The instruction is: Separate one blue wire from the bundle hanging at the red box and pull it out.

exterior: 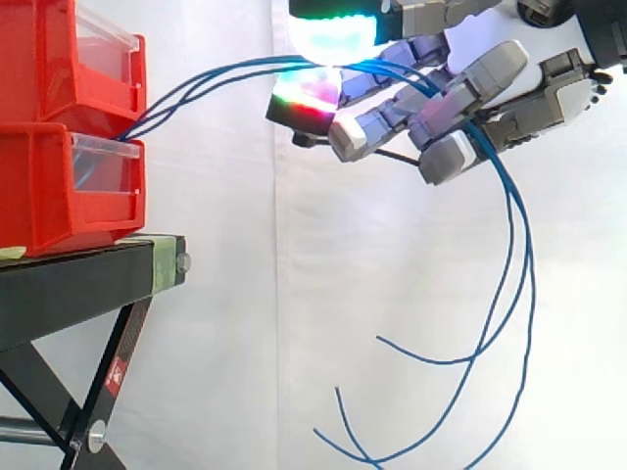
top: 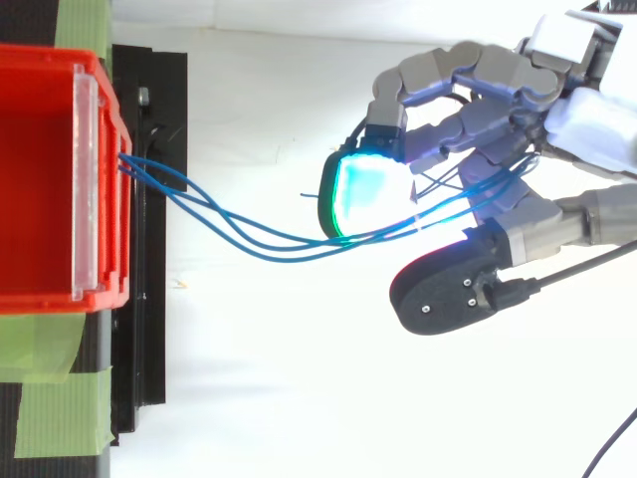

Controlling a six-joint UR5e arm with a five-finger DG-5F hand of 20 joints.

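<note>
White curtain hangs behind all that I work at. Closest to me is my own hand, high at the right of the side view, its fingers curled toward the bins. My fingertips glow: one pad is cyan and green above, and another is red, green and magenta just beneath it.

My fingers are closed round the blue wires. The bundle runs between those two pads and on through the curled fingers. Several strands sit in my grasp together, and I cannot tell whether any one of them lies apart from the rest. Seen from above, the same strands pass under the cyan pad and beside a dark-backed pad of mine.

Behind my fingers the wires fall in long loops below the hand. Their loose ends hang free in front of the curtain, touching nothing.

Away from me, toward the left, the strands run in a gentle curve across open space to the red bins. Two bins are stacked there. The wires enter at the top of the lower one, just above its clear front panel and under the front lip of the upper bin. My hand is well apart from the bins.

Farthest off, the bins rest on a black stand, with green tape at its edge.
</note>
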